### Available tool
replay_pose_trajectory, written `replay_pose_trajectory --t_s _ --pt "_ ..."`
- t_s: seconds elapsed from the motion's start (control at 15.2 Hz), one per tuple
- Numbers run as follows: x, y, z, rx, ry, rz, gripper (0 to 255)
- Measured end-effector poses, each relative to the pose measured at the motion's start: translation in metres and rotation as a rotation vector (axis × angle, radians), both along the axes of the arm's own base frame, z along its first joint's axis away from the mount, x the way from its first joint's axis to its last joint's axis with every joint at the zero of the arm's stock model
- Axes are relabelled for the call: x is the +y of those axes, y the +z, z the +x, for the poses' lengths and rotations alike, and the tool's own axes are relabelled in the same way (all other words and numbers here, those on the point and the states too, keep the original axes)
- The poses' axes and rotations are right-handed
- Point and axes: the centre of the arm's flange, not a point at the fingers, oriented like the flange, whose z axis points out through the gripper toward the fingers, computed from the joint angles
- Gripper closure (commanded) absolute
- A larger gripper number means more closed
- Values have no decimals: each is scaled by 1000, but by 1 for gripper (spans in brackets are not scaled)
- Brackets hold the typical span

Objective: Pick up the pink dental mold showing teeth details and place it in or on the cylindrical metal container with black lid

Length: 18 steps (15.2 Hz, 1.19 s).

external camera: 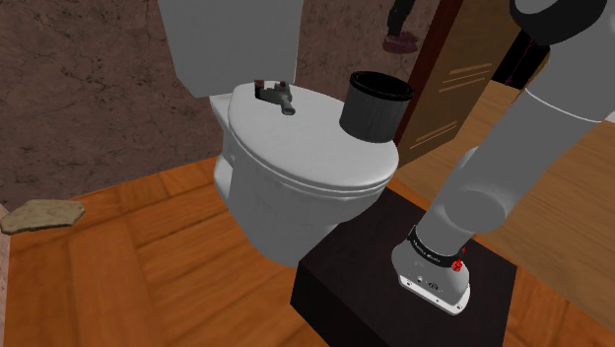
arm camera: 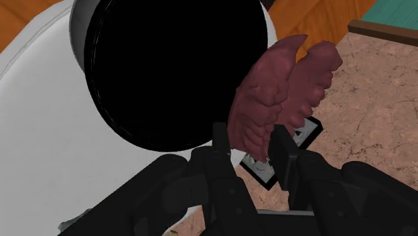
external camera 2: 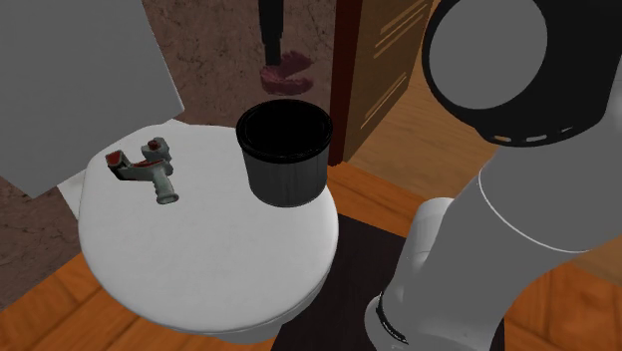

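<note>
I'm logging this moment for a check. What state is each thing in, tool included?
tool: shut on the dental mold
dental mold: clasped, off the surface, not in the container
container: upright on the toilet lid, top open
toilet lid: down
grey-and-red object: lying on the toilet lid, apart from the container

A white toilet carries the things on its closed lid (external camera: pixel 306 168), a smooth oval. A black container (external camera: pixel 375 106), round and open-topped, stands upright near the lid's rear rim, on the side toward the black stand (external camera: pixel 394 286). A small grey tool (external camera: pixel 277 97) with red parts lies on the lid's rear too, apart from the container. The toilet stands on a wooden floor (external camera: pixel 148 276), the stand just beside it. A flat tan slab (external camera: pixel 41 214) lies on the floor at the shoulder view's left.
</note>
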Motion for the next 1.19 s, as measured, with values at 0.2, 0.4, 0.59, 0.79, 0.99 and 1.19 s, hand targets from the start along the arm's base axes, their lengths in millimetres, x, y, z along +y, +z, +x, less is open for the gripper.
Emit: replay_pose_trajectory --t_s 0.2,0.4,0.59,0.79,0.99,1.19 --pt "-4 -13 -3 0 1 0 255" --pt "-4 -28 -3 0 1 0 255" --pt "-6 -44 -2 0 1 0 255" --pt "-4 -58 -2 0 1 0 255" --pt "-5 -75 -3 0 1 0 255" --pt "-5 -84 -3 0 2 0 255"
